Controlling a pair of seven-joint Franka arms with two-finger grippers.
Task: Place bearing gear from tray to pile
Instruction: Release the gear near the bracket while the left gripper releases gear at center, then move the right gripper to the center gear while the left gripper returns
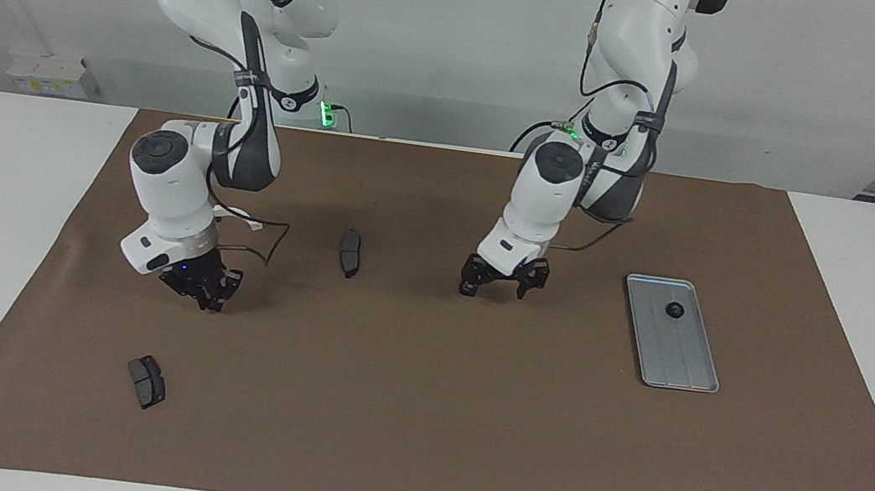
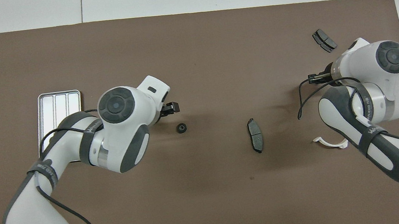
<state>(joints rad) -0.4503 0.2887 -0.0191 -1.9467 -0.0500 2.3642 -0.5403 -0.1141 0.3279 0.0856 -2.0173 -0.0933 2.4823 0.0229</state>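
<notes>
A small black bearing gear (image 1: 674, 310) sits in the silver tray (image 1: 680, 358) at the end nearer the robots. The overhead view shows another black gear (image 2: 182, 128) on the brown mat, between the tray (image 2: 56, 105) and a brake pad (image 2: 255, 140). My left gripper (image 1: 495, 288) hangs open over that spot and holds nothing. It hides the mat gear in the facing view. My right gripper (image 1: 204, 298) is closed on something, low over the mat beside the white bracket (image 2: 332, 144).
The pile is spread out. One brake pad (image 1: 350, 252) lies mid-mat and a second pad (image 1: 147, 380) lies farther out toward the right arm's end. The right arm partly hides the bracket (image 1: 238, 215). White tabletop borders the mat.
</notes>
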